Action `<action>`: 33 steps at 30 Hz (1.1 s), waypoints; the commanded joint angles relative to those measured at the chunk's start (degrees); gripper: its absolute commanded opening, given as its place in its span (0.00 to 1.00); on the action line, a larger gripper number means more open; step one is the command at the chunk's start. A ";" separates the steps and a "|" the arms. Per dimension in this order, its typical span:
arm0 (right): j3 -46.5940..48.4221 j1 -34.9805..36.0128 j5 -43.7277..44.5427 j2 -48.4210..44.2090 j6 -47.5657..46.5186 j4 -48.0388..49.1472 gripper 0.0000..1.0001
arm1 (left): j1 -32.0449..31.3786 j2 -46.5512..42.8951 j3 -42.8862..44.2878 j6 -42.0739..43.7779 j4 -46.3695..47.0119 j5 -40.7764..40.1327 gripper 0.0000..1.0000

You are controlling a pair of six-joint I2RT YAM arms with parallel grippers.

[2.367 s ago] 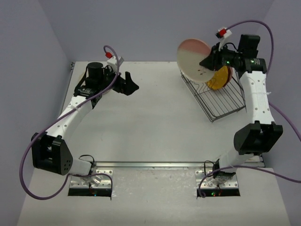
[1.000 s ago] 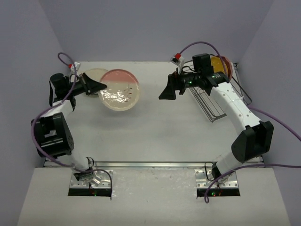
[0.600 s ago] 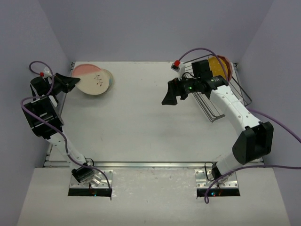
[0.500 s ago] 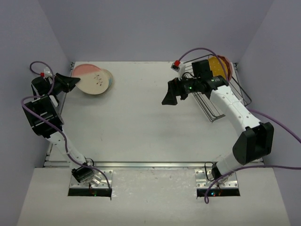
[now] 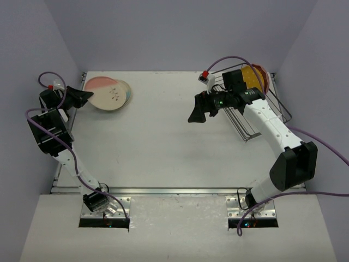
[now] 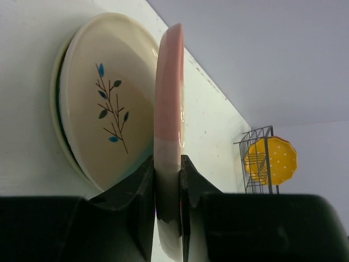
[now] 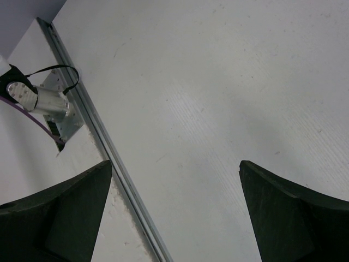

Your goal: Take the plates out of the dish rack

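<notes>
My left gripper (image 5: 83, 97) is shut on the rim of a cream plate with a pink segment (image 5: 104, 90), at the table's far left corner. In the left wrist view this plate (image 6: 169, 93) shows edge-on between the jaws, tilted over a cream plate with a blue leaf sprig (image 6: 103, 103) that lies flat; whether they touch I cannot tell. The dark wire dish rack (image 5: 246, 124) stands at the far right with a yellow-orange plate (image 5: 252, 75) upright in it and a pink rim (image 5: 265, 72) behind. My right gripper (image 5: 195, 112) hangs open and empty left of the rack.
The right wrist view looks down past the open fingers at bare table, the metal rail (image 7: 103, 144) along the near edge and an arm's base mount (image 7: 46, 101). Purple walls close in the table on three sides.
The left arm swung the pink-segment plate from the table's left middle back to the far left corner, over the lying plate, and has held nearly still since. The right arm let go of that plate earlier and moved lower.
</notes>
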 commanded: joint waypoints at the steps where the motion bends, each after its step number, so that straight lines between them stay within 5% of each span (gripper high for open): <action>1: 2.36 0.26 -0.36 -0.06 -0.31 0.11 0.99 | -0.64 -0.16 4.32 8.14 -6.58 -5.49 0.00; 16: 2.21 0.18 0.29 -0.09 -1.43 -1.41 0.99 | -4.79 3.96 8.74 9.21 -11.46 -12.17 0.01; 21: 2.28 0.18 0.08 0.17 -1.45 -1.59 0.99 | -5.71 3.88 9.79 11.40 -13.74 -12.97 0.39; 26: 2.63 0.18 -0.33 0.44 -1.11 -1.66 0.99 | -7.09 2.78 11.64 16.56 -17.79 -15.56 0.60; 29: 2.61 0.24 0.06 0.24 -1.20 -1.70 0.99 | -7.97 2.52 13.48 19.33 -22.09 -16.80 0.88; 33: 2.70 0.18 1.42 -0.24 -1.84 -2.15 0.99 | -10.49 -0.32 15.67 27.83 -28.78 -26.11 1.00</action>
